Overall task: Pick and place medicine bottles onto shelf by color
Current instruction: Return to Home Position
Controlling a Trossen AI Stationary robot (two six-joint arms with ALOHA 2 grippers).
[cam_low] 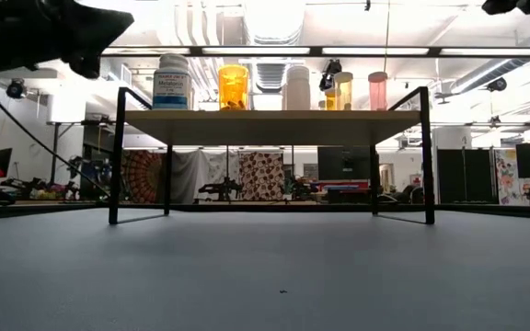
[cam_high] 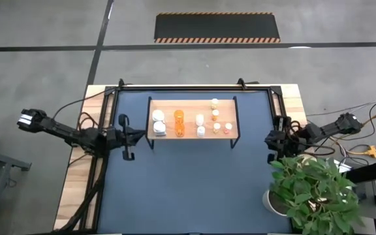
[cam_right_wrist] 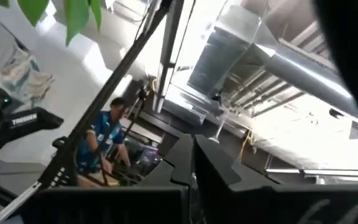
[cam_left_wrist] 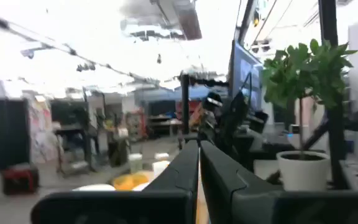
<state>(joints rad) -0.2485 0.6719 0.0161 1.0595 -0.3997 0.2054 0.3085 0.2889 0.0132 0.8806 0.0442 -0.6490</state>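
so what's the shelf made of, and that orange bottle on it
The shelf board looks like light wood with a matte, pale, even tone. Whether it is solid or laminate can't be told. Its frame seems to be thin black metal, judging by the slim straight legs. The orange bottle looks like translucent plastic, since light glows through it, though glass can't be ruled out.

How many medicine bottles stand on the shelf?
10 in the high view, all on the shelf: two white bottles at the left end, two orange bottles next, two more white ones in the middle, four small ones toward the right. None seems hidden.
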